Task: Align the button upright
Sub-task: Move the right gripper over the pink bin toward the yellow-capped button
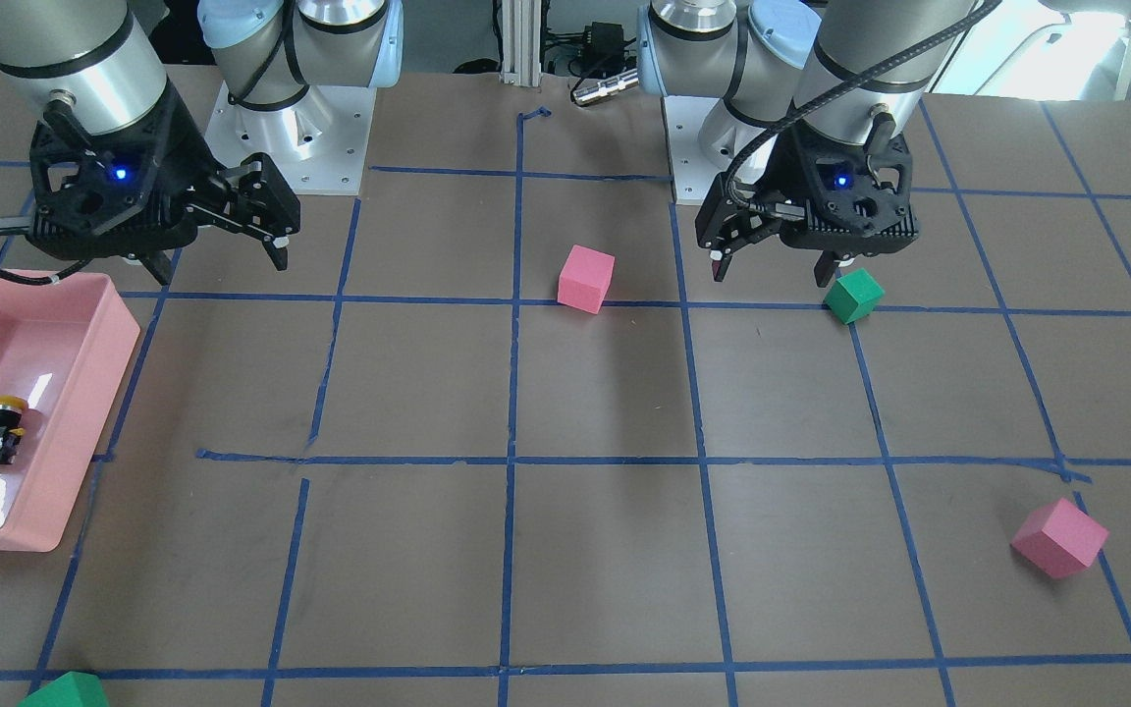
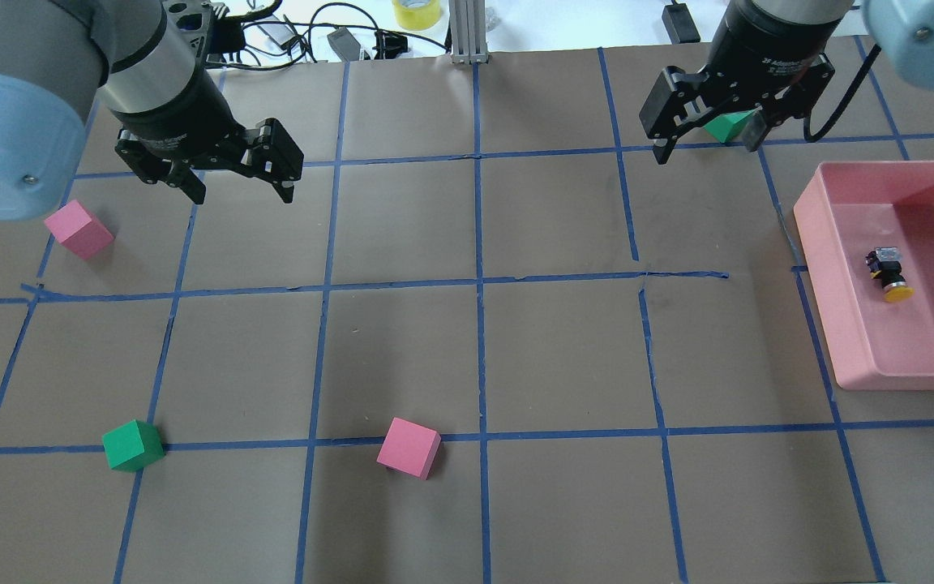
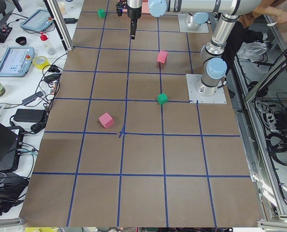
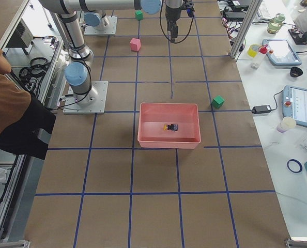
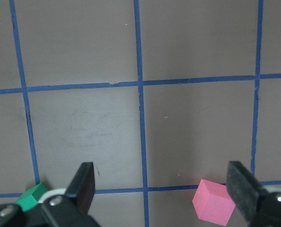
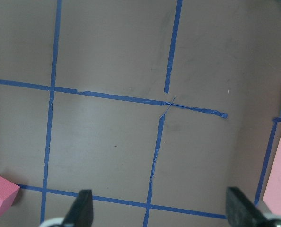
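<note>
Approach stage, by my reading. Button [image 2: 889,274] lay sideways in pink tray [image 2: 822,243], 4 o'clock of the released, empty right gripper [image 2: 708,146]; left gripper [image 2: 240,195] likewise released. Next likely: descend into tray, grasp body.

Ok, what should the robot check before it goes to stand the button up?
1. Button upright: not ok, it lies on its side in the tray.
2. Right gripper open and empty: ok.
3. Right gripper above the button: not ok, it hangs over the table, outside the tray.
4. Room for fingers around the button: ok, it lies away from the tray walls.
5. Left gripper out of the way: ok, it is open and far across the table.
</note>
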### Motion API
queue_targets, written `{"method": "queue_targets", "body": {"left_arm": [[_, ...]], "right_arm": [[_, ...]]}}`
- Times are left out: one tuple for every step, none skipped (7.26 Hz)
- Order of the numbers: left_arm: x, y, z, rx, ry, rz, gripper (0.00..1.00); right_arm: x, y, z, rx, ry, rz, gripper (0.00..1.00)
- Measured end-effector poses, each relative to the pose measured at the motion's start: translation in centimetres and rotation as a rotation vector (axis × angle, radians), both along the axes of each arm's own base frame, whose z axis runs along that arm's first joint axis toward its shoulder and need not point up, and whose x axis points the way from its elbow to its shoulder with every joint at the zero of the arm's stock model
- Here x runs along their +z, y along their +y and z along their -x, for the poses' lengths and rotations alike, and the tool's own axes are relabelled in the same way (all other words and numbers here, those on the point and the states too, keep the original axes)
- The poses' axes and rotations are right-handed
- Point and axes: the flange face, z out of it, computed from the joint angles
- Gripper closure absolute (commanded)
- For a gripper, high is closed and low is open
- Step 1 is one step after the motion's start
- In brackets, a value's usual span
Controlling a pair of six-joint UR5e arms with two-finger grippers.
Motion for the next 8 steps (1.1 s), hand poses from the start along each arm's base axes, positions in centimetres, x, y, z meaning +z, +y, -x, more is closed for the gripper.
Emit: {"method": "queue_targets", "body": {"left_arm": [[0.0, 0.0, 0.0, -0.001, 0.000, 0.000, 0.00], [0.0, 0.0, 0.0, -0.002, 0.000, 0.001, 0.00], [0.1, 0.0, 0.0, -0.002, 0.000, 0.003, 0.00], [0.1, 0.0, 0.0, -0.002, 0.000, 0.003, 0.00], [0.1, 0.0, 0.0, -0.002, 0.000, 0.004, 0.00], [0.1, -0.1, 0.0, -0.002, -0.001, 0.007, 0.00], [0.2, -0.1, 0.0, -0.003, -0.001, 0.009, 0.00], [0.2, -0.1, 0.0, -0.003, -0.001, 0.011, 0.00]], "right_arm": [[-0.1, 0.0, 0.1, -0.002, 0.000, -0.003, 0.00], [-0.1, 0.0, 0.2, -0.004, 0.001, -0.007, 0.00], [-0.2, -0.1, 0.5, -0.007, 0.001, -0.007, 0.00], [-0.2, -0.3, 1.1, -0.009, 0.000, -0.004, 0.00], [-0.3, -0.6, 2.2, -0.012, -0.005, -0.005, 0.00], [-0.6, -1.0, 3.8, -0.012, -0.011, -0.010, 0.00], [-1.7, -1.7, 6.6, -0.010, -0.013, -0.026, 0.00], [-3.3, -2.3, 10.6, -0.034, -0.016, -0.050, 0.00]]}}
